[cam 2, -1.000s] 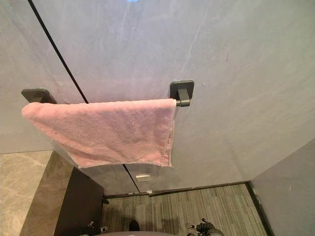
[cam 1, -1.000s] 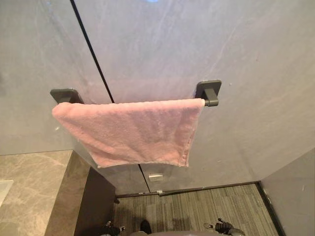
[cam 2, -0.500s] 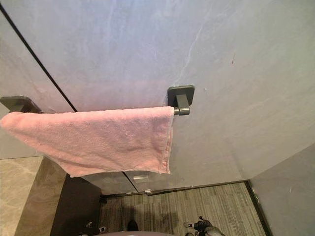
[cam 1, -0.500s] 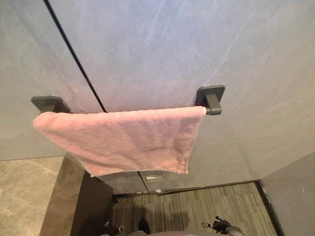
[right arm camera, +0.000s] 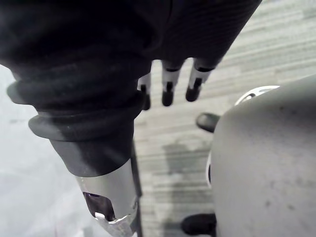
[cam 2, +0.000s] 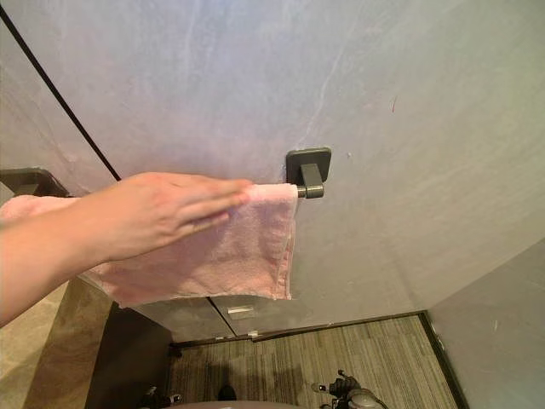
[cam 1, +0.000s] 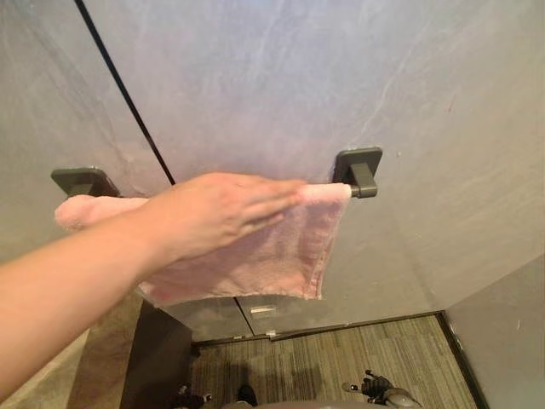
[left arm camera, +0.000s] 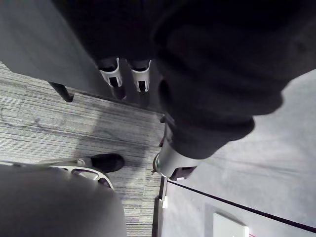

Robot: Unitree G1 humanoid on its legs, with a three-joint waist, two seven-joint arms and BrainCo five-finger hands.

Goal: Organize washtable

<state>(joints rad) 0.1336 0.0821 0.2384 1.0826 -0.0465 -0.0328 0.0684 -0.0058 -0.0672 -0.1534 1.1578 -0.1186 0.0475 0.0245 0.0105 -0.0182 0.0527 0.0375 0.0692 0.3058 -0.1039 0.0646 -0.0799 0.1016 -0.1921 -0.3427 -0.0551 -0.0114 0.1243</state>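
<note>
A pink towel [cam 1: 285, 247] hangs over a dark towel bar on the grey wall, between a right bracket [cam 1: 358, 167] and a left bracket [cam 1: 83, 181]. A person's hand [cam 1: 217, 211] reaches in from the left and lies flat on the towel's top, fingers stretched toward the right bracket. My left hand [left arm camera: 112, 75] hangs low beside me, fingers straight, pointing at the floor and holding nothing. My right hand [right arm camera: 196, 81] also hangs down with straight fingers, far below the towel, and shows small at the bottom of the left eye view [cam 1: 381, 390].
The marble washtable counter [cam 2: 30, 354] sits at the lower left with a dark cabinet side [cam 1: 157, 358] under it. Striped grey carpet [cam 1: 341, 358] covers the floor below the towel. A grey wall panel [cam 1: 502, 341] closes the lower right corner.
A person's arm has come in from the left and laid its hand on the towel. The towel's left end looks more bunched. My hands have not moved.
</note>
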